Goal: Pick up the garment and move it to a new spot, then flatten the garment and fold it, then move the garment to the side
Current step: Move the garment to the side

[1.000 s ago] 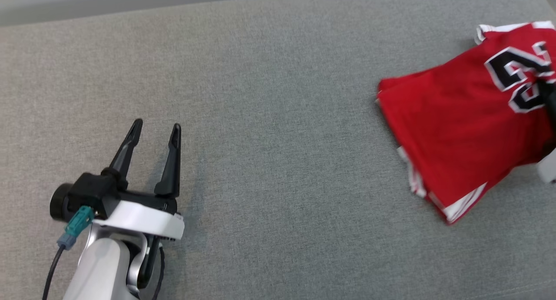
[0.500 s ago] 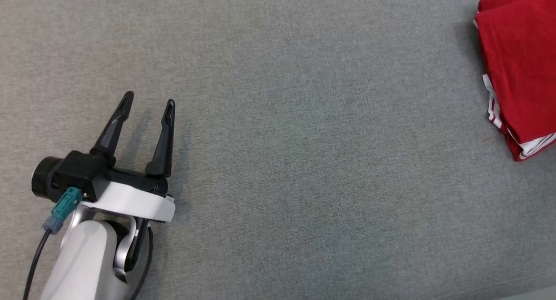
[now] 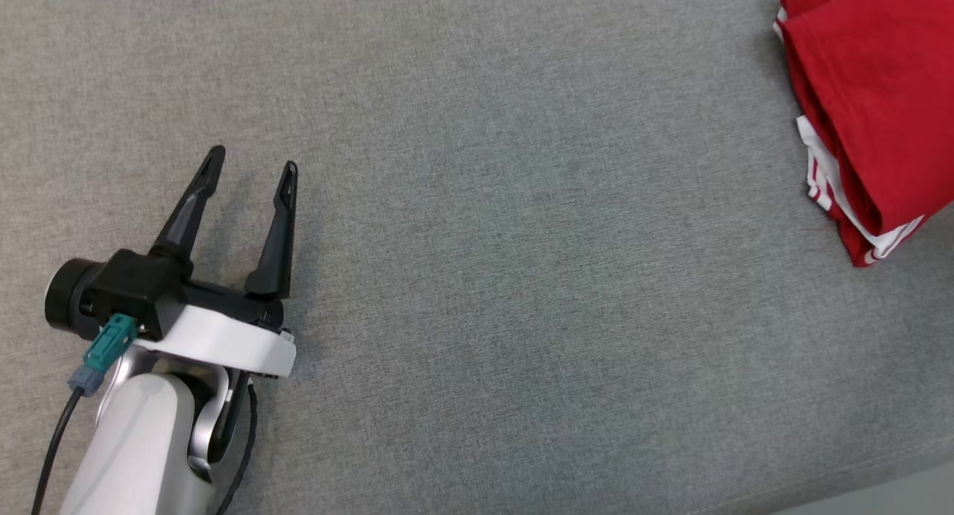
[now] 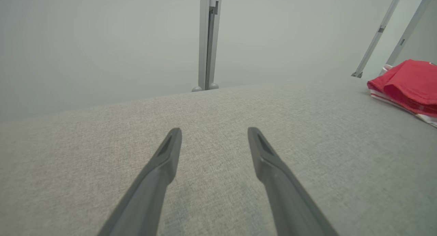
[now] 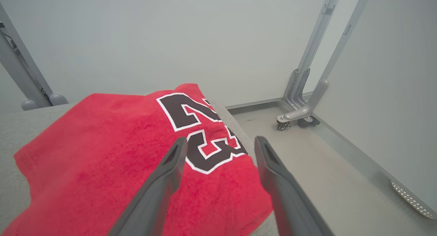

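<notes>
since the folded red shirt [image 3: 872, 105] lies at the far right of the grey cushion [image 3: 484, 276], the right gripper [image 5: 221, 140], fingers wide and empty just above it, should probably lift straight off so no fingertip drags the fold. the left gripper [image 3: 253, 161] sits wide and empty, well apart at the near left. the head view cuts off the shirt's right side, and whether its corner overhangs the cushion edge is unclear
</notes>
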